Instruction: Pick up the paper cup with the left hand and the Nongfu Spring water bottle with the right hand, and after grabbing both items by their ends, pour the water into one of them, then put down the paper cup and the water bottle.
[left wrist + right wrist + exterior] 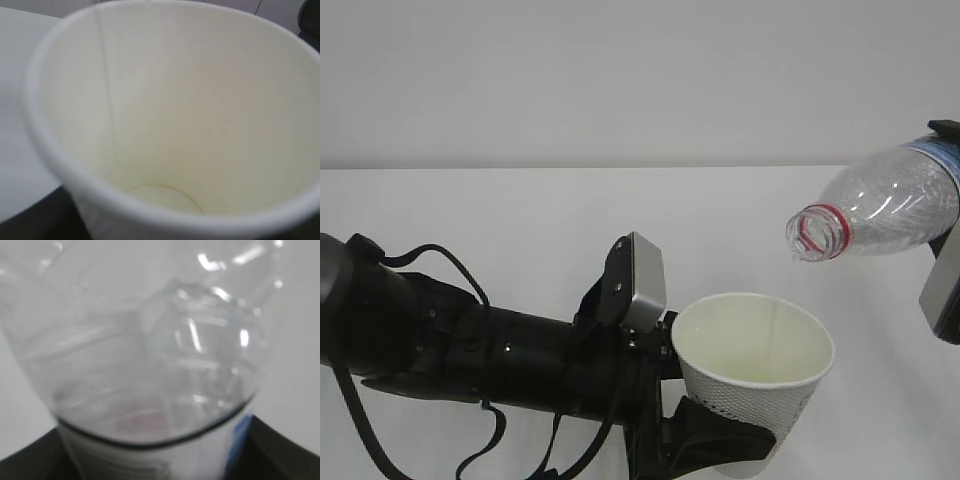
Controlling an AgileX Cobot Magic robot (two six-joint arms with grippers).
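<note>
Exterior view shows the left hand (720,440) clamped low on the paper cup (752,375), holding it upright with its mouth open to catch a pour. Beyond and above it, the right hand (948,270) grips the Nongfu Spring water bottle (880,212) near its base, neck tipped down toward the cup, apart from the rim.

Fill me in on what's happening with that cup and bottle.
The left end effector holds the paper cup upright by its lower part. The right arm holds the uncapped water bottle tipped over, mouth aimed down-left, above and to the right of the cup's rim. No stream is visible at this moment. The cup's floor shows in the left wrist view; whether water lies there is hard to tell.
</note>
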